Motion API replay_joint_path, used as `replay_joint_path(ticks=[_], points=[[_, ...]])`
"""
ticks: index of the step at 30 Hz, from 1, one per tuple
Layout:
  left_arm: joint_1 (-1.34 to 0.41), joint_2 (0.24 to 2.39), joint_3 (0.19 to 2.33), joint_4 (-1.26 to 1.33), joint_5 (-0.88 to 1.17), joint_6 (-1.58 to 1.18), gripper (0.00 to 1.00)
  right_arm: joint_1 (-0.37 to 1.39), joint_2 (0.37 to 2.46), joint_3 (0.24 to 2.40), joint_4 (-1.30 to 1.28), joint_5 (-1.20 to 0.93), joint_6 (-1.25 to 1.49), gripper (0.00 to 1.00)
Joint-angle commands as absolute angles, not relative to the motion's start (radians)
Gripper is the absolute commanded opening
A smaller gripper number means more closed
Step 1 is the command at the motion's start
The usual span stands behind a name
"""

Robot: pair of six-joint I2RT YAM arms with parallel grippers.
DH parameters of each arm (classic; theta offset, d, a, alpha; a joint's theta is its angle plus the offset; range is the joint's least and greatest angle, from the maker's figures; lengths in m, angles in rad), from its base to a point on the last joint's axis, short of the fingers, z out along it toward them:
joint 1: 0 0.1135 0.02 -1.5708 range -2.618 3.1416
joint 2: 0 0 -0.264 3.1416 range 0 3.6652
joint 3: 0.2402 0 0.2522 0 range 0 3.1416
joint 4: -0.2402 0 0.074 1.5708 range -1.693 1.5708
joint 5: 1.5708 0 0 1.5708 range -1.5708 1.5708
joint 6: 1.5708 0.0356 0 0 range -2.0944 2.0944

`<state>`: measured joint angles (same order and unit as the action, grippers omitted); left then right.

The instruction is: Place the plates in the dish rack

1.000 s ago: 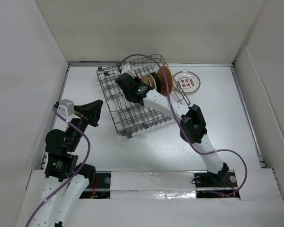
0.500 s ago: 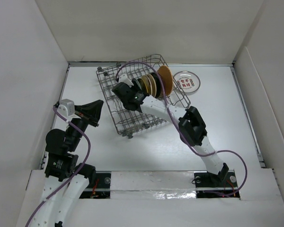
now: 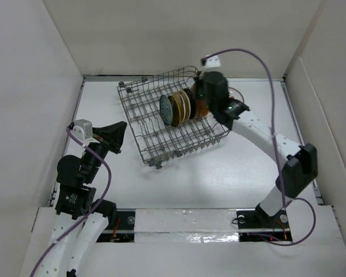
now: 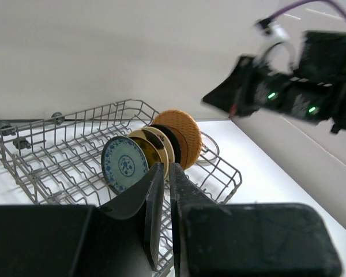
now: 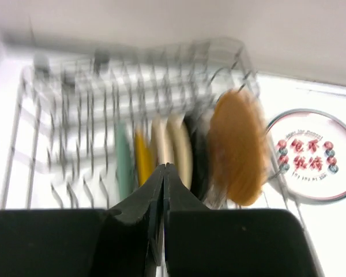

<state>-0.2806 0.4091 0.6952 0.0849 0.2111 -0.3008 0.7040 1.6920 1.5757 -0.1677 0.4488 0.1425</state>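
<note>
White plate (image 5: 312, 156) beside right fingers (image 5: 153, 190)

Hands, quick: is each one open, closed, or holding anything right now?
Left hand: closed, holding nothing.
Right hand: closed, holding nothing.

Two white arms with black joints are trailing purple cables.
White tubular links are alternating with boxy black joint housings (image 3: 298, 166) on both arms. The left end effector (image 4: 161, 173) and the right end effector (image 5: 164, 170) are each showing two matte black, wedge-shaped fingers tapering to thin tips. A pale grey camera box (image 3: 81, 128) is sitting just behind the left end effector. Small green lights (image 4: 269, 95) are glowing on the black wrist behind the right end effector. A purple cable (image 3: 245, 51) is looping along each arm.
</note>
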Motion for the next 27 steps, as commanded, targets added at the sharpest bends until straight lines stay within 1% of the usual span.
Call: replay_joint_path(ticks=[1,2,4,5,7,8,9,10,11,12,13,14,16,17,18,20,21,26,27], points=[[-0.285,0.419,0.698,0.135,0.224,-0.296,0.07,0.568,1.579,1.423,0.093,0.295,0.263,0.0],[-0.285,0.422,0.698,0.132,0.216,-0.296,0.07,0.473,1.56,1.395,0.118,0.273,0.343,0.0],[-0.285,0.434,0.703,0.121,0.219,-0.293,0.06,0.376,1.531,1.339,0.152,0.195,0.441,0.0],[-0.285,0.434,0.704,0.121,0.232,-0.295,0.06,0.285,1.531,1.286,0.196,0.171,0.468,0.0],[-0.285,0.428,0.7,0.136,0.247,-0.298,0.04,0.169,1.564,1.255,0.192,0.117,0.524,0.0],[-0.285,0.428,0.696,0.133,0.239,-0.298,0.04,0.169,1.584,1.249,0.187,0.117,0.541,0.0],[-0.285,0.429,0.696,0.129,0.221,-0.298,0.02,0.108,1.604,1.243,0.189,0.1,0.557,0.0],[-0.285,0.436,0.701,0.124,0.218,-0.295,0.01,0.083,1.65,1.233,0.195,0.091,0.572,0.0],[-0.285,0.439,0.701,0.121,0.224,-0.295,0.0,0.062,1.673,1.226,0.221,0.084,0.593,0.04],[-0.285,0.44,0.703,0.124,0.242,-0.295,0.0,0.025,1.696,1.218,0.23,0.084,0.601,0.19],[-0.285,0.437,0.701,0.129,0.247,-0.296,0.0,0.009,1.742,1.22,0.233,0.084,0.607,0.28],[-0.285,0.436,0.698,0.135,0.241,-0.298,0.0,-0.004,1.765,1.224,0.226,0.086,0.624,0.45],[-0.285,0.443,0.699,0.127,0.221,-0.296,0.0,-0.04,1.81,1.227,0.225,0.074,0.647,0.55],[-0.285,0.448,0.703,0.121,0.216,-0.295,0.0,-0.04,1.859,1.23,0.239,0.055,0.664,0.57],[-0.285,0.449,0.704,0.114,0.218,-0.295,0.02,-0.054,1.883,1.236,0.239,0.031,0.673,0.6],[-0.285,0.443,0.704,0.123,0.221,-0.295,0.07,-0.063,1.948,1.255,0.239,0.009,0.708,0.61],[-0.285,0.44,0.7,0.126,0.213,-0.296,0.1,-0.063,1.966,1.258,0.245,-0.045,0.719,0.61],[-0.285,0.453,0.704,0.114,0.207,-0.29,0.14,-0.083,2.084,1.331,0.218,-0.126,0.784,0.61],[-0.285,0.451,0.703,0.12,0.215,-0.29,0.15,-0.083,2.101,1.338,0.216,-0.162,0.79,0.58]])
